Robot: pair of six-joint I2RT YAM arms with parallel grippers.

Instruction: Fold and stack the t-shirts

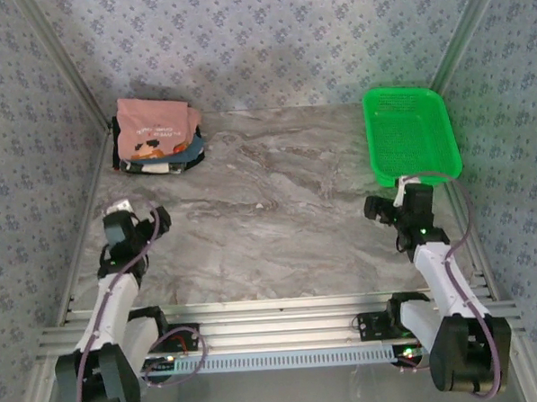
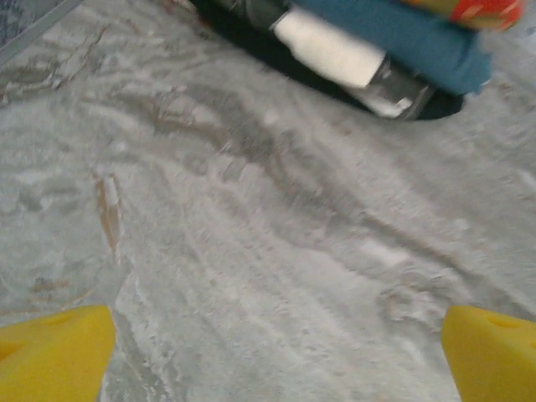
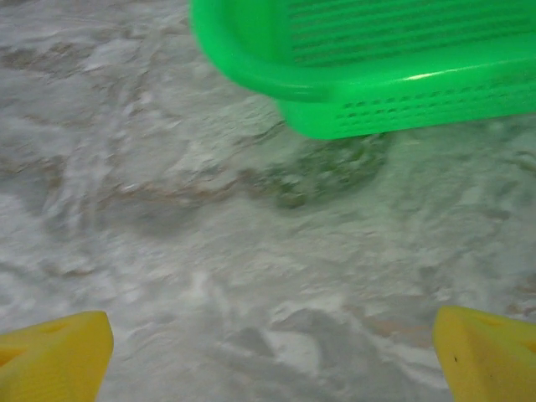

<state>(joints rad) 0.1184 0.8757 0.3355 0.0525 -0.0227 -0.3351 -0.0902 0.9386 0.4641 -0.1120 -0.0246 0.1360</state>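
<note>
Top external view: the stack of t-shirts (image 1: 155,142) lies on the table (image 1: 277,200), ahead of the left end effector (image 1: 136,217) and well apart from it. It is far across the table from the right end effector (image 1: 399,201).
Top shirt: the salmon-pink t-shirt (image 1: 156,126) lies folded on top of the stack, with its dark and orange chest print facing up.
Lower layers: in the left wrist view a blue t-shirt (image 2: 410,42), a white t-shirt (image 2: 327,46) and a black t-shirt (image 2: 251,46) show as folded edges. They sit ahead of the left end effector (image 2: 276,352) and slightly to its right. A strip of the orange print (image 2: 477,8) lies above them.
Left end effector: it is spread wide and holds nothing. The yellow fingertips (image 2: 50,352) sit at the bottom corners of the left wrist view, with bare table between them.
Right end effector: in the right wrist view the right end effector (image 3: 272,352) is also spread wide and holds nothing. Its yellow fingertips (image 3: 50,356) are far apart over bare table.
Basket: a green plastic mesh basket (image 1: 369,133) stands on the table just ahead of the right end effector. Its near rim (image 3: 335,79) is close in the right wrist view.
Table: grey marbled surface.
Surroundings: walls with a blue-grey pattern (image 1: 269,39) stand beyond both end effectors.
</note>
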